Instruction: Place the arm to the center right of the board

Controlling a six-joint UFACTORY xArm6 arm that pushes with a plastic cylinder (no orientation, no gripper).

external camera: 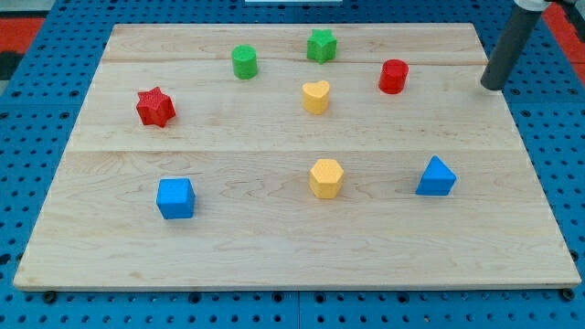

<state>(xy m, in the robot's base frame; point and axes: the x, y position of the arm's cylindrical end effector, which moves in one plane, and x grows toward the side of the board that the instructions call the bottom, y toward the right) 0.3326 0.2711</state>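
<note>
My tip (494, 87) is the lower end of a dark rod that comes down from the view's top right corner. It rests on the wooden board (274, 251) close to its right edge, in the upper part. The nearest block is the red cylinder (393, 76), to the tip's left and well apart from it. The blue triangular block (437, 176) lies below and left of the tip. No block touches the tip.
A green star (321, 45) and a green cylinder (244, 62) sit near the top. A yellow heart (315, 96) and a yellow hexagon (325, 177) are mid-board. A red star (155, 107) and a blue cube (175, 197) are at the left. Blue pegboard (27, 110) surrounds the board.
</note>
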